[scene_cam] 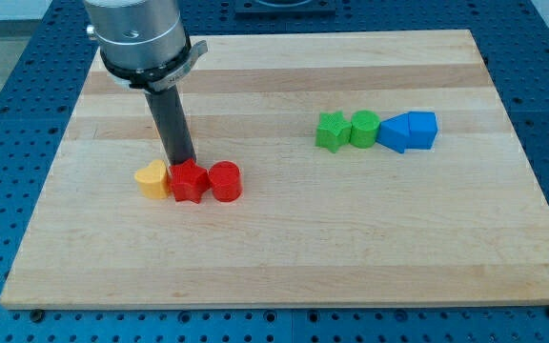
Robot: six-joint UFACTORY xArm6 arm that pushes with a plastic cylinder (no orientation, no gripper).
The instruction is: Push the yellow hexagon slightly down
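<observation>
Yellow block (151, 178): it lies at the left of the wooden board (284, 248), at the left end of a short row; its form looks more like a heart than a hexagon, and no other yellow block is in the view
Tip (181, 162): the dark rod comes down from the grey arm head at the far left; its lower end stands just behind the row, between the yellow block and the red star, very near to both, but real contact cannot be told
Hand: the arm has no jaws, only the rod, so it holds nothing
Red star (188, 181): touching the yellow block on its right side
Red cylinder (225, 181): touching the star, at the right end of the row
Green star (331, 131): well apart, in the right half, starting a second row
Green cylinder (364, 129): touching the green star
Blue blocks (408, 131): two angular ones pressed together, at the right end of this row
</observation>
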